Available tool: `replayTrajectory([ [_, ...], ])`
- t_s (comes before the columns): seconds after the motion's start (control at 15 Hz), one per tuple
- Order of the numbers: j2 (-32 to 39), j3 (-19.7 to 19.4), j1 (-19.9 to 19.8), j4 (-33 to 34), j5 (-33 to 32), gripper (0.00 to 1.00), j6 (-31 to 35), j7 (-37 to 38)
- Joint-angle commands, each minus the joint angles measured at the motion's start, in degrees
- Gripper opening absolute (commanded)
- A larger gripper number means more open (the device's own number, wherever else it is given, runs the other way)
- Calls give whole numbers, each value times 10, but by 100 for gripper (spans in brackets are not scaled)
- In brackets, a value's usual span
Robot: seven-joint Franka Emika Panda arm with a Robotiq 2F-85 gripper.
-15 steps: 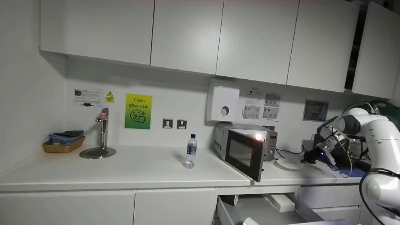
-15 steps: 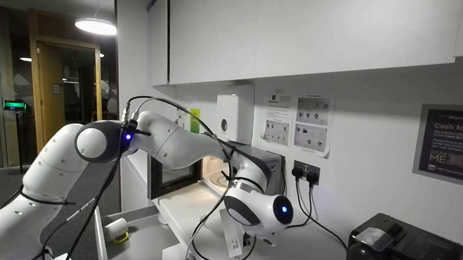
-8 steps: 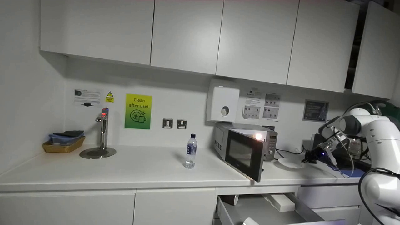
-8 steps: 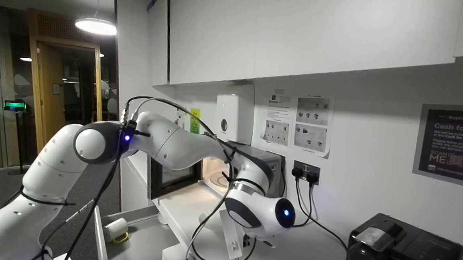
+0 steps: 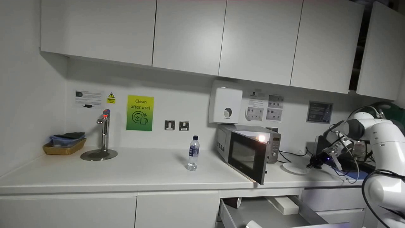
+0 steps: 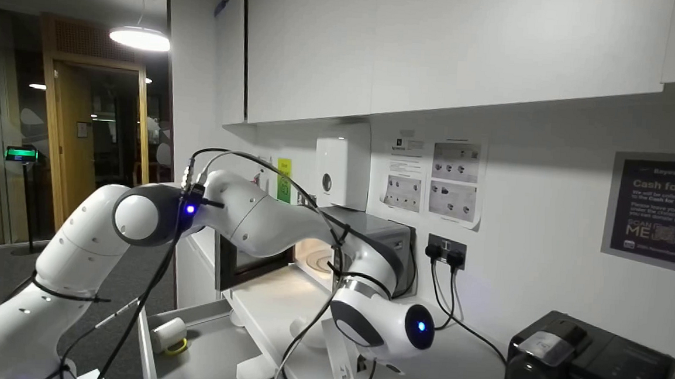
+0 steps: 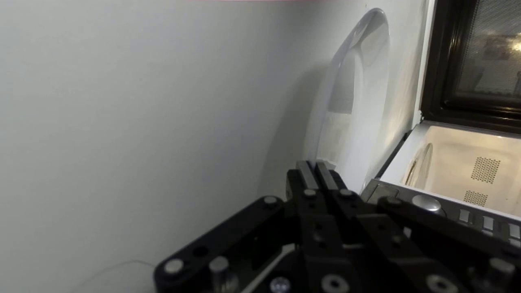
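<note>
While the gripper (image 7: 312,165), almost closed, pinches its near rim, the plate (image 7: 368,110) lies ahead. Rightward in the wrist view stands the microwave (image 7: 456,162).

Green poster (image 5: 140,112): "Clean after use!"; dark sign (image 6: 661,214): "Cash for Kids", "SCAN ME".
</note>
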Motion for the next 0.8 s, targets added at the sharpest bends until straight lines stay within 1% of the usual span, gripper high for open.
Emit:
replayTrajectory([
  [0.0,17,13,-21,31,12,1,-34,-9],
  [0.73,40,24,-31,51,8,1,-32,-7],
])
